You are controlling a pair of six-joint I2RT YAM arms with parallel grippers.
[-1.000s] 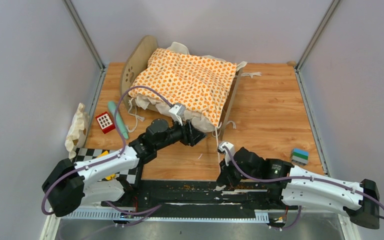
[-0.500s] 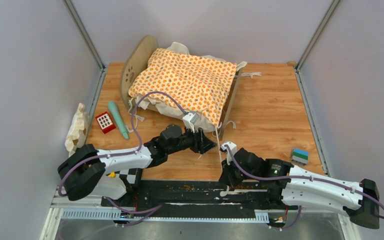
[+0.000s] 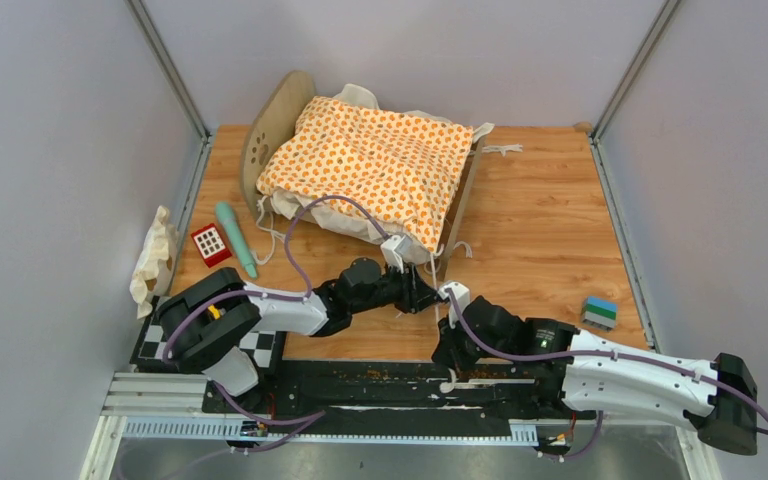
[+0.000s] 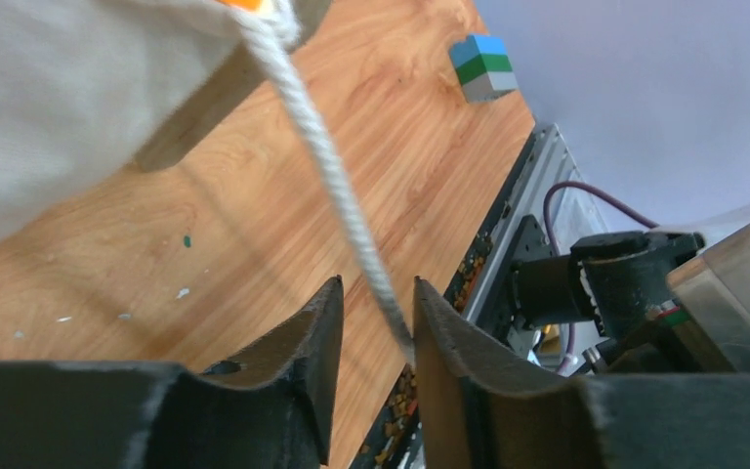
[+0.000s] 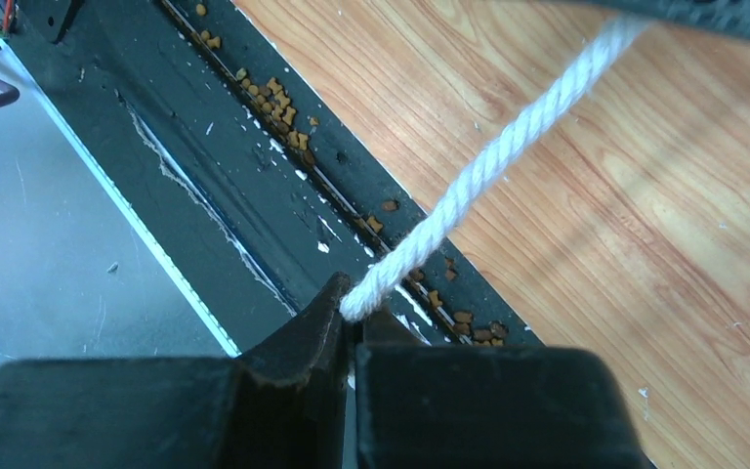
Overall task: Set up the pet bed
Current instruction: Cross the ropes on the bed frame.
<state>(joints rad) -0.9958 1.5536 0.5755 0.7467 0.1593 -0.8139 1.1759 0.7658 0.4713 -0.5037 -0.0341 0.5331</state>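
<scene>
The pet bed (image 3: 268, 135) stands at the back of the table, and the orange-patterned cushion (image 3: 375, 165) lies draped over it. A white tie cord (image 3: 437, 285) runs taut from the cushion's near corner toward the table's front edge. My right gripper (image 5: 356, 311) is shut on the cord's end (image 5: 488, 176) over the black rail; the top view shows it as the right gripper (image 3: 446, 352). My left gripper (image 4: 378, 293) straddles the cord (image 4: 332, 186). It is still open, and the cord touches only the right finger. From above, the left gripper (image 3: 428, 297) sits just below the bed's near corner.
A blue-green-grey block (image 3: 600, 312) sits at the right. A red block (image 3: 209, 243), a teal stick (image 3: 236, 238) and a crumpled cream cloth (image 3: 152, 255) lie at the left. Brown crumbs fill the black rail (image 5: 254, 127) along the front edge.
My left arm has swung right and forward from under the cushion to the taut cord, and its jaws have narrowed around it. The right gripper has kept its hold on the cord end.
</scene>
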